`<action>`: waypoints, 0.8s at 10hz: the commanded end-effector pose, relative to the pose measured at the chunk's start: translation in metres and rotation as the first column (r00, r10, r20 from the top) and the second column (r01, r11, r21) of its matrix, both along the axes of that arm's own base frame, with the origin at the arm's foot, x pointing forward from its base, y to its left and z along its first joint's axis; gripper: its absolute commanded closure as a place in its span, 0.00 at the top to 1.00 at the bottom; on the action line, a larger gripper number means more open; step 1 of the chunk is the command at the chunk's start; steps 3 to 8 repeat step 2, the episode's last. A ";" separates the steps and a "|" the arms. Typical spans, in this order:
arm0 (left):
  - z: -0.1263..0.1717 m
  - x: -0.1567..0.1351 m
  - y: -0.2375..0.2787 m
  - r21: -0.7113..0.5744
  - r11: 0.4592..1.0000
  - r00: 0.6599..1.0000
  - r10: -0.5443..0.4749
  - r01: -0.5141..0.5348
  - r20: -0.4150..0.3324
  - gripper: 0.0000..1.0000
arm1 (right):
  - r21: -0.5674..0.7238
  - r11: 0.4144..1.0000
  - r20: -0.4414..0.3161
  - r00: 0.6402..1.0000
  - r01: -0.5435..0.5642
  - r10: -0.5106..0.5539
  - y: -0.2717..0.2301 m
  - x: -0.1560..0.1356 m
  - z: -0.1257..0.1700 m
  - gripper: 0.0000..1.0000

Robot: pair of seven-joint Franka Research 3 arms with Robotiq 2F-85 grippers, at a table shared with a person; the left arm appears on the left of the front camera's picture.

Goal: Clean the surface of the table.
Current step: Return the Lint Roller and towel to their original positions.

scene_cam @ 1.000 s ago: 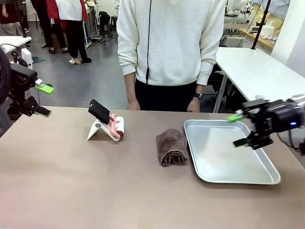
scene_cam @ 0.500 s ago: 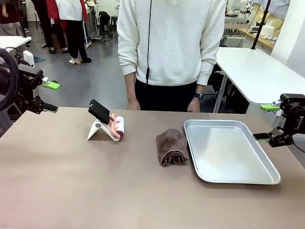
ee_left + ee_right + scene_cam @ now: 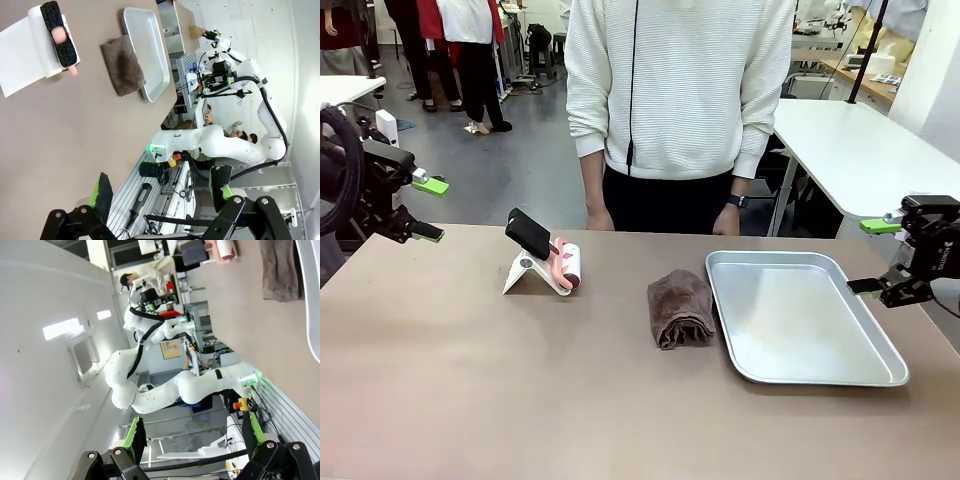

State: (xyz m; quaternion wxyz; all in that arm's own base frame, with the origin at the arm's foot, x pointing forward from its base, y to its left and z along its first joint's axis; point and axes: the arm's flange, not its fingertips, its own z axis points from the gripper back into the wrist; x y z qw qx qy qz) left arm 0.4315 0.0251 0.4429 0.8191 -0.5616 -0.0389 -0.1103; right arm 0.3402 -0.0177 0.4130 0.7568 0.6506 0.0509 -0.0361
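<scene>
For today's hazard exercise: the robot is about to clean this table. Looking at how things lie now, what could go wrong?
1. The folded brown cloth lies close beside the metal tray; grasping it may nudge the tray.
2. The lint roller leans on a light white stand; a wipe across the table could topple it.
3. The person's hands hang at the far edge, near any long sweep.

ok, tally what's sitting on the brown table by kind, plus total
Metal tray: 1
Folded brown cloth: 1
Lint roller on its white stand: 1
Total: 3 on the table
</scene>
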 end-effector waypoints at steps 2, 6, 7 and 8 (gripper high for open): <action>0.001 -0.003 0.002 0.004 1.000 1.000 -0.007 0.007 0.010 1.00 | -0.012 1.000 0.000 1.000 0.010 -0.010 -0.001 0.000 0.004 1.00; 0.001 -0.003 0.002 0.004 1.000 1.000 -0.007 0.007 0.010 1.00 | -0.012 1.000 0.000 1.000 0.010 -0.010 -0.001 0.000 0.004 1.00; 0.001 -0.003 0.002 0.004 1.000 1.000 -0.007 0.007 0.010 1.00 | -0.012 1.000 0.000 1.000 0.010 -0.010 -0.001 0.000 0.004 1.00; 0.001 -0.003 0.002 0.004 1.000 1.000 -0.007 0.007 0.010 1.00 | -0.012 1.000 0.000 1.000 0.010 -0.010 -0.001 0.000 0.004 1.00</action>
